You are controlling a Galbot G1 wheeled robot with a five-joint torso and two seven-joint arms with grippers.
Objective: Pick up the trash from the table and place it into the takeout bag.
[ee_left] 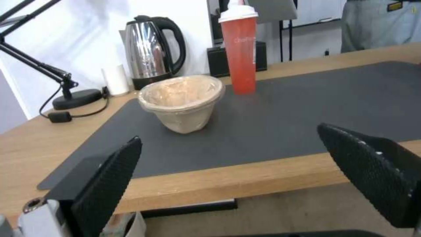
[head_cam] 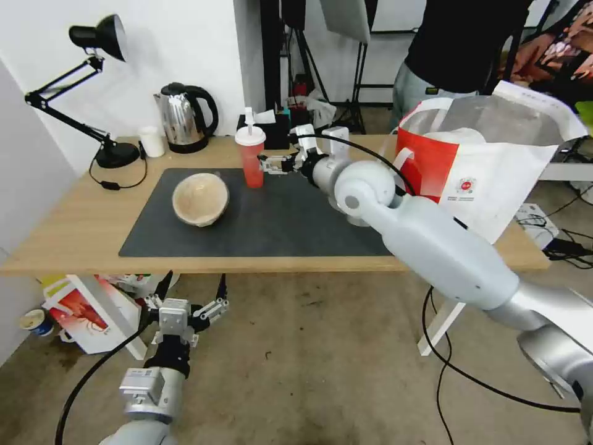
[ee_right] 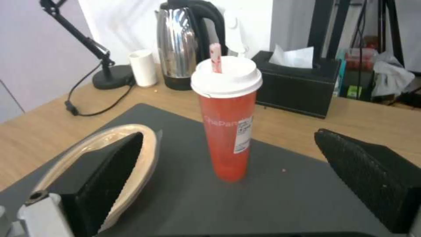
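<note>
- The tall red plastic drink cup with a white lid and straw (head_cam: 252, 154) stands upright on the large dark grey rectangular mat (head_cam: 272, 222), near the mat's far edge.
- The right gripper (head_cam: 270, 164) reaches over the long light-wood table (head_cam: 74, 228) and sits just beside the cup, on the cup's right; its black textured fingers (ee_right: 368, 174) are spread wide, with the cup between them in the right wrist view but not touched.
- The round beige paper bowl (head_cam: 200, 198) rests on the mat to the left of the cup, tilted, apart from it.
- The large boxy white takeout bag with a red side panel (head_cam: 475, 167) stands open on the table well to the right of the cup; a pale rounded thing lies inside, too hidden to name.
- The left gripper (head_cam: 188, 295) hangs below the table's near edge, well in front of the cup, its fingers (ee_left: 110, 184) spread wide and holding nothing.
- A steel electric kettle (head_cam: 184, 117) and a black tissue box (ee_right: 298, 84) stand behind the cup.
</note>
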